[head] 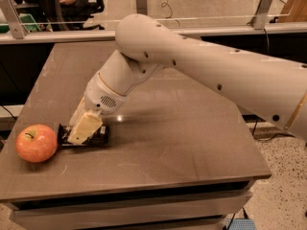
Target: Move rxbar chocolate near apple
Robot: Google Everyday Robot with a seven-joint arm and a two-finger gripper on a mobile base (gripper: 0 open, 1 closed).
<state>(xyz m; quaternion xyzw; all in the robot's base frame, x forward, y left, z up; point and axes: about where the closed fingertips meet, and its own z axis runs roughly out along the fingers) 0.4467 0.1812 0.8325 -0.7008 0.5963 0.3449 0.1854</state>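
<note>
**Rxbar chocolate sits beside the apple, claw on it**

On the table (192, 147), near its front left corner, lies 1 apple (36, 143), stem up. Just right of it is the rxbar chocolate (99, 137), flat and low at the tabletop; whether they touch I cannot tell. The claw (77, 135) is clamped on the bar, angled down from the white arm (201, 71) behind.

White robot arm (201, 66) reaches down, its gripper (82, 131) low over the front-left of a grey-brown worktop (182, 143).
Its cream jaws clamp a flat black rectangular rxbar chocolate wrapper (98, 139) lying on the worktop just beside a round red-orange apple (36, 143), the two nearly touching.
</note>
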